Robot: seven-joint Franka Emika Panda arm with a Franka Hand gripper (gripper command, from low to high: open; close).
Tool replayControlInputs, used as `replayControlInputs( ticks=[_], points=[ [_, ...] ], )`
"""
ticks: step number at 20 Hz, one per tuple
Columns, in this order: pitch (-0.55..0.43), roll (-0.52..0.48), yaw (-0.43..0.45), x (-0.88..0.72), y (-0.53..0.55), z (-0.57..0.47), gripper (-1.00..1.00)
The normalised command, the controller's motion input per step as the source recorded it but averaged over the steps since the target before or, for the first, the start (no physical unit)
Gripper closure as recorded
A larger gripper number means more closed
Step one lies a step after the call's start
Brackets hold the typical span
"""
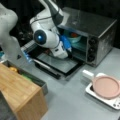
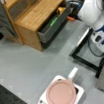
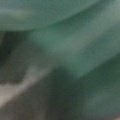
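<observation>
Arm bent into the open toaster oven; hand by teal bowl, grip unclear

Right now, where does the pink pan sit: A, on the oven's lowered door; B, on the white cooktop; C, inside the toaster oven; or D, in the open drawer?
B: in both front views the pink pan rests on the white cooktop, apart from the toaster oven, whose door is folded down.
</observation>
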Motion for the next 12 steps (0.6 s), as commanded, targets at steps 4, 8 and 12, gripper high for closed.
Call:
replayControlInputs(
  ticks=[4,8,12],
  points=[
    [-0.033,-0.030,-0.146,-0.09,0.00,-0.01,1.00],
    [-0.027,-0.037,-0.145,-0.11,-0.02,-0.01,1.00],
    [-0.025,-0.033,-0.137,-0.12,-0.02,0.00,1.00]
  ],
)
